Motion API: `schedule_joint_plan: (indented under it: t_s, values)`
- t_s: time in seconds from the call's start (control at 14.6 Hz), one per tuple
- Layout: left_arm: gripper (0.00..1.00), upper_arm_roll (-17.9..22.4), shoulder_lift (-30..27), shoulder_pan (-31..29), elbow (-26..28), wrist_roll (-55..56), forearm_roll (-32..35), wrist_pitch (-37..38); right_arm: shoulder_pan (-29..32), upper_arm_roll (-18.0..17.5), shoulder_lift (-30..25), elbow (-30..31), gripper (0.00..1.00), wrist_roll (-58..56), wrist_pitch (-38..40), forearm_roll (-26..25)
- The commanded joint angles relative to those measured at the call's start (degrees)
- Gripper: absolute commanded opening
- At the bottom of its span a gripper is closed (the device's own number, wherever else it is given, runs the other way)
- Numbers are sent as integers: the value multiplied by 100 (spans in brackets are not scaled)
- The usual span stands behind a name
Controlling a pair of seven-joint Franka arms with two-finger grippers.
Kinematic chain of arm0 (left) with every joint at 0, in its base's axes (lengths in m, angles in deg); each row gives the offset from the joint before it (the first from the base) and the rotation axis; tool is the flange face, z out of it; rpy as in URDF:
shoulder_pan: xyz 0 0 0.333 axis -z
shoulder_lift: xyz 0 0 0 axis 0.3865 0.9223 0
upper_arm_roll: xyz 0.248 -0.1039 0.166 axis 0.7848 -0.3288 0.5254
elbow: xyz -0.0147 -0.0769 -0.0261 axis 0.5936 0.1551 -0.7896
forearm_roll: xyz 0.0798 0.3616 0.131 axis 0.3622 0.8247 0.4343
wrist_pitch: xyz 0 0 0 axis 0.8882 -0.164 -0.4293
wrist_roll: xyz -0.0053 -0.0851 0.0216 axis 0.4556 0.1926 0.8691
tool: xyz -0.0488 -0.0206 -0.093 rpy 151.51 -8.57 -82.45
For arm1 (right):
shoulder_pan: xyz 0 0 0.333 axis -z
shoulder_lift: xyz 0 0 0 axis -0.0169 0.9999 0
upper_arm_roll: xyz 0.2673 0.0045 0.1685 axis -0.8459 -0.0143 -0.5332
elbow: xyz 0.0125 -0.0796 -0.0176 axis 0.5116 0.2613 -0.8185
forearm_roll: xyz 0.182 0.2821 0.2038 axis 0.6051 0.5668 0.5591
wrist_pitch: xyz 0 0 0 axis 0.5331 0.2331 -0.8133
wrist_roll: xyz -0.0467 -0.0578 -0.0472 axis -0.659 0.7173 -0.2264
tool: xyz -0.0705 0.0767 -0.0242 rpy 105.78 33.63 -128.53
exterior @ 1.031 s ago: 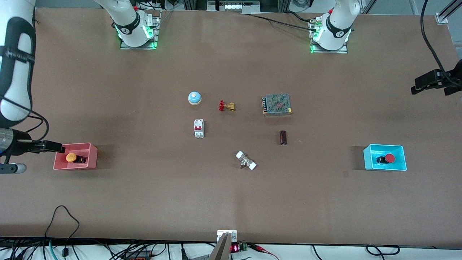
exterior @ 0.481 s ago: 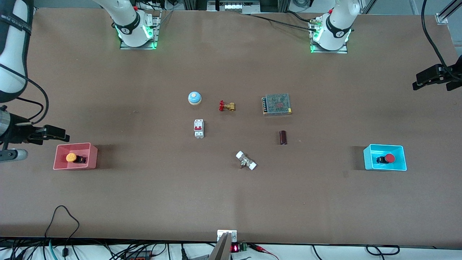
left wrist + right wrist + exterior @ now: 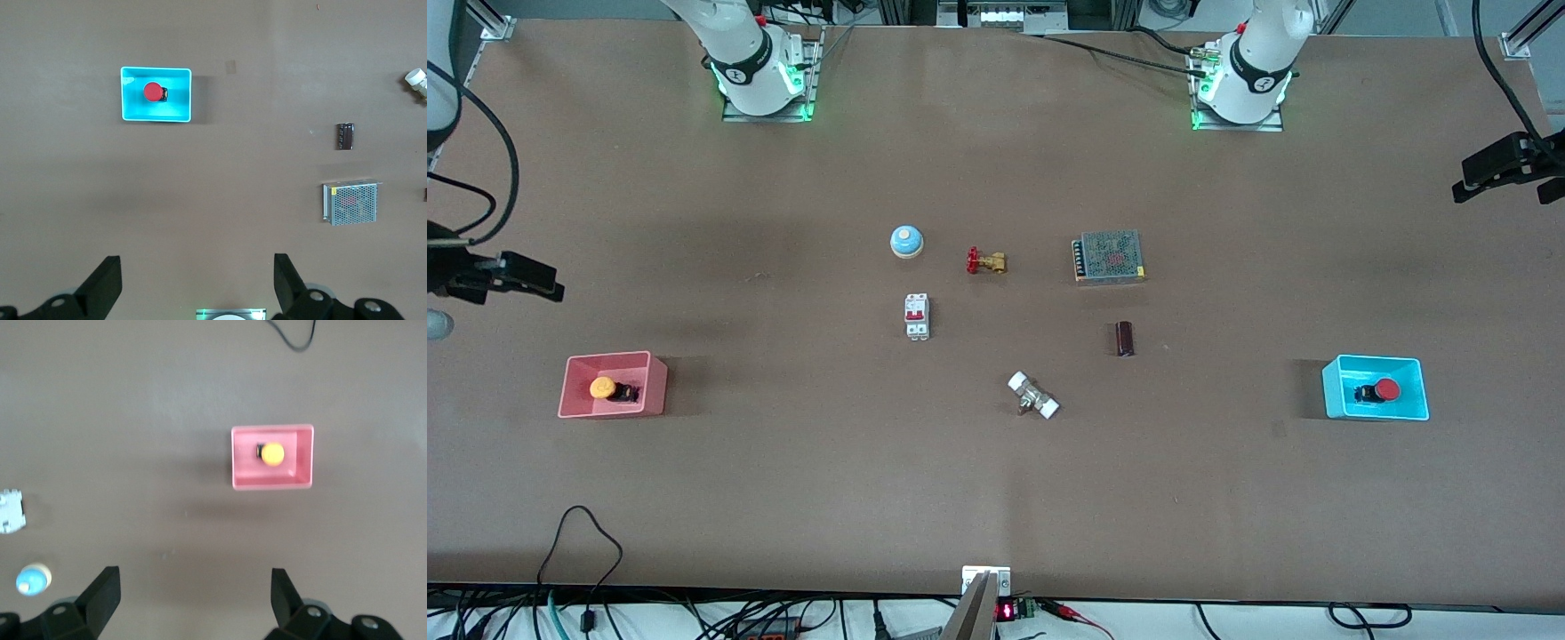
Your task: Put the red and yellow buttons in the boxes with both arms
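The yellow button (image 3: 603,388) lies in the pink-red box (image 3: 656,389) at the right arm's end of the table; both show in the right wrist view, the button (image 3: 272,454) inside the box (image 3: 303,473). The red button (image 3: 1385,389) lies in the cyan box (image 3: 1336,392) at the left arm's end; both show in the left wrist view, the button (image 3: 153,91) inside the box (image 3: 179,110). My right gripper (image 3: 538,283) is open and empty, up over the table edge away from the pink-red box. My left gripper (image 3: 1480,178) is open and empty, high over the table edge away from the cyan box.
In the middle of the table lie a blue dome bell (image 3: 906,241), a red-handled brass valve (image 3: 985,261), a white circuit breaker (image 3: 917,316), a metal mesh power supply (image 3: 1109,257), a dark cylinder (image 3: 1125,339) and a white-ended fitting (image 3: 1033,396).
Both grippers have drawn back and up from the boxes toward the robots' bases, the right one farthest. The buttons stay in their boxes.
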Motion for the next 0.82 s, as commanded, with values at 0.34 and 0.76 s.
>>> schedule_joint_plan:
  t_s: [0.34, 0.76]
  values:
    - [100, 111, -836, 115, 796, -13, 187, -95, 142, -181, -709, 659, 100, 391, 191, -165]
    - [100, 111, -836, 124, 823, -13, 222, -201, 150, -172, -850, 730, 100, 312, 349, -148]
